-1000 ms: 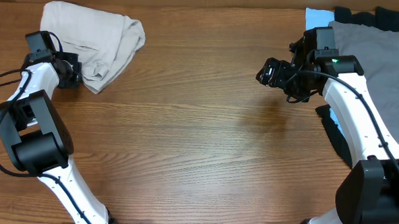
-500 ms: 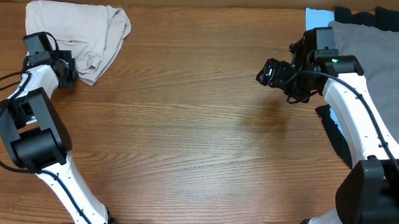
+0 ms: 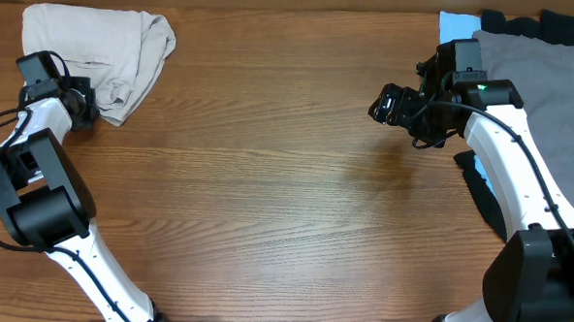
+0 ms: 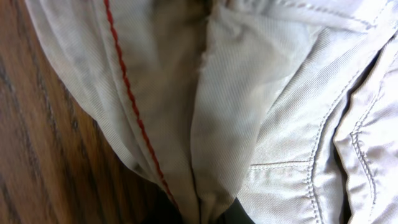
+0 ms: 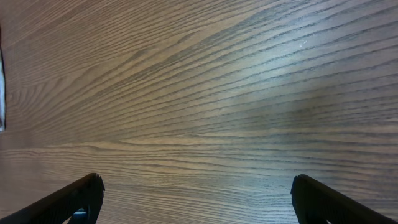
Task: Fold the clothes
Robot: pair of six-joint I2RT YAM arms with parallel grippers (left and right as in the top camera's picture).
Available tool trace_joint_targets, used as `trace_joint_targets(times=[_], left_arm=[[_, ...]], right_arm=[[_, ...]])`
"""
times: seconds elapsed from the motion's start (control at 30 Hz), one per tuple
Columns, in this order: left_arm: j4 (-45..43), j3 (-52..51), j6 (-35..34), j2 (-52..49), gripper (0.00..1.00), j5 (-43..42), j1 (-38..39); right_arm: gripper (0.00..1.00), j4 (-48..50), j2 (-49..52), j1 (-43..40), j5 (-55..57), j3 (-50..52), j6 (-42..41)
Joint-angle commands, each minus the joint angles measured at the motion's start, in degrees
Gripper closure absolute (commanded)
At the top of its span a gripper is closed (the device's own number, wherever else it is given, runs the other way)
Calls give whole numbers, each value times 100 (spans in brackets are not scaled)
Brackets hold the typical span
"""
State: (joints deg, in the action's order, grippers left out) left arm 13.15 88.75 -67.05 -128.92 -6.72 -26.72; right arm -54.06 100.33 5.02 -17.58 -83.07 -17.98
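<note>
- Change: over the last second the left gripper (image 3: 83, 109) has travelled toward the far left corner of the table (image 3: 285, 200), dragging the shorts (image 3: 93, 38) with it; the bundle has slid along and kept its bunched, roughly folded outline; the right gripper (image 3: 379, 107) has not moved.
- Left gripper: pressed together on a fold of the shorts (image 4: 261, 93); in the wrist view cloth fills the frame right up to the jaws, with a red-stitched seam running just left of the pinch.
- Right gripper (image 5: 198, 202): spread wide, holding nothing; only bare wood lies beneath and ahead of it.
- Position of the shorts: one edge pinched at the left gripper's tips, the rest lying ahead of and beyond it; well apart from the right gripper.
- Meaning for the task: probably the folded pair being set aside, not a fresh fold; folding of this pair appears near done.
- Count: two arms; two grippers; one pair of beige shorts; behind the right gripper, one grey garment (image 3: 538, 85), one light blue cloth (image 3: 456, 23) and black cloth (image 3: 550, 25), the black not separable into pieces.
</note>
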Motion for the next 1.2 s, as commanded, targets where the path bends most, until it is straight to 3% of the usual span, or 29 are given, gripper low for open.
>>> trace_joint_targets(times=[0.0, 0.1, 0.13, 0.4, 0.57, 0.83, 0.97, 1.17], left_arm=[[-105, -52, 306, -310, 82, 479, -140], [-295, -52, 846, -308, 12, 372, -140], [-391, -42, 1213, -297, 0, 153, -140], [-227, 42, 2640, 422, 0, -1121, -249], [647, 42, 3773, 1392, 0, -1123, -249], [2173, 42, 4957, 3069, 0, -1134, -131], [2546, 42, 5204, 3635, 0, -1134, 151], [2369, 42, 5163, 3958, 0, -1128, 916]], right_arm=[[0, 17, -42, 7, 20, -57, -2], [0, 42, -39, 7, 20, -57, -2], [0, 76, -39, 7, 20, -57, 0], [0, 144, -63, 4, 11, -72, 0], [0, 22, -214, 4, -13, -221, 0], [0, -739, -931, 4, -2, -1178, 74], [0, -977, -1591, 4, 109, -1381, 195], [0, -1447, -2553, 4, 702, -1379, 195]])
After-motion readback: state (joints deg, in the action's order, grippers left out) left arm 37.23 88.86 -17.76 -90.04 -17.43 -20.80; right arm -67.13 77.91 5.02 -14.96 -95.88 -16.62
